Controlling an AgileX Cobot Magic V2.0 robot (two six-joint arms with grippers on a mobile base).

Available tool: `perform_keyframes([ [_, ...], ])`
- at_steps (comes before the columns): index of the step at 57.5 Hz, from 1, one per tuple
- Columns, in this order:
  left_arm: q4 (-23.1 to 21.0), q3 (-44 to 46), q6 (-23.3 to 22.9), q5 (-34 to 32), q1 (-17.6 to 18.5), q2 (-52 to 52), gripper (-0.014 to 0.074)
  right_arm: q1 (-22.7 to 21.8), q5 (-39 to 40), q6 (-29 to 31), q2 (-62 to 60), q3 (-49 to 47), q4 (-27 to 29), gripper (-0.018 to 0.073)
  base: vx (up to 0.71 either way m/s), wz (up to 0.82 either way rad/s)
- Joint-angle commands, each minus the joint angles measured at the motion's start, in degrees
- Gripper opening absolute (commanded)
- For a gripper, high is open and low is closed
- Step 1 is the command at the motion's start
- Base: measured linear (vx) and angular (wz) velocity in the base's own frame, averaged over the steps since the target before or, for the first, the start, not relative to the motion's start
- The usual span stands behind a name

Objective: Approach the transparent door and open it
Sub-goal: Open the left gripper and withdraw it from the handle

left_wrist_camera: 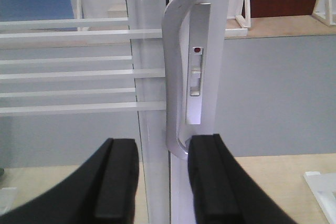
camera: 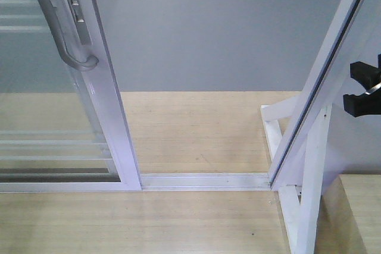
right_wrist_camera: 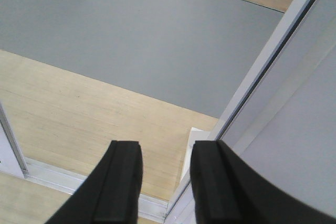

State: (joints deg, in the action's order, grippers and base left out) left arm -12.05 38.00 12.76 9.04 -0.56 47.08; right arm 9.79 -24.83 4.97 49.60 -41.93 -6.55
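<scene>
The transparent door fills the left of the front view: clear glass with thin white bars in a white frame. A curved grey pull handle sits on its right edge. A wide gap separates this edge from the slanted white-framed panel on the right. In the left wrist view my left gripper is open. Its black fingers straddle the door's edge strip, and the handle ends just beside the right finger. My right gripper hangs open over the floor with nothing between its fingers, and shows as black parts at the right edge.
A metal floor track runs between the door and the right panel. White support struts brace that panel at the lower right. Beyond the track lie light wood flooring and a grey floor.
</scene>
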Motion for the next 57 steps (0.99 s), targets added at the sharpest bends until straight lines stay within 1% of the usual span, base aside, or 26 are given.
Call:
perform_keyframes([
  [1,-0.85,-0.30,-0.15,-5.02,0.09,-3.23,0.0380,-0.20,4.34,-0.07,-0.70,-1.60,-0.51,0.0322,0.00,0.00],
  [5,-0.32,-0.85,0.05,-3.99,0.09,-4.68,0.0380,-0.20,4.34,-0.07,-0.70,-1.60,-0.51,0.0322,0.00,0.00],
  [12,-0.19,-0.90,0.00,1.36,0.09,-6.61,0.0363,-0.20,4.34,-0.07,-0.70,-1.60,-0.51,0.0322,0.00,0.00],
  [16,-0.27,-2.54,-0.16,2.66,0.09,-8.00,0.0329,-0.20,4.34,-0.07,-0.70,-1.60,-0.51,0.0322,0.00,0.00],
  [21,-0.18,-7.52,-0.92,1.63,0.09,-11.57,0.0258,-0.20,4.34,-0.07,-0.70,-1.60,-0.51,0.0322,0.00,0.00],
  [24,1.50,-11.29,-3.14,-0.34,0.09,-14.55,0.0208,-0.20,4.34,-0.07,-0.70,-1.60,-0.51,0.0322,0.00,0.00],
  [26,3.42,-14.23,-4.89,-1.89,0.09,-16.59,0.0169,-0.20,4.34,-0.07,-0.70,-1.60,-0.46,0.0322,0.00,0.00],
  [28,5.80,-17.14,-7.31,-3.35,0.09,-18.79,0.0127,-0.20,4.34,-0.07,-0.70,-1.60,-0.46,0.0322,0.00,0.00],
  [33,12.39,-24.47,-15.34,-6.84,0.09,-25.60,0.0000,-0.20,4.34,-0.07,-0.70,-1.60,-0.46,0.0322,0.00,0.00],
  [37,15.90,-28.63,-18.39,-8.63,0.09,-30.68,-0.0009,-0.20,4.34,-0.07,-0.70,-1.60,-0.46,0.0322,0.00,0.00],
  [44,15.99,-33.82,-16.70,-9.04,0.09,-37.95,-0.0006,-0.20,4.34,-0.07,-0.70,-1.60,-0.46,0.0322,0.00,0.00],
  [52,12.74,-38.61,-12.76,-9.73,0.09,-44.24,-0.0006,-0.20,4.34,-0.07,-0.70,-1.60,-0.46,0.0322,0.00,0.00],
  [57,12.64,-40.89,-11.77,-10.25,0.09,-47.88,-0.0006,-0.20,4.34,-0.07,-0.70,-1.60,-0.46,0.0322,0.00,0.00],
])
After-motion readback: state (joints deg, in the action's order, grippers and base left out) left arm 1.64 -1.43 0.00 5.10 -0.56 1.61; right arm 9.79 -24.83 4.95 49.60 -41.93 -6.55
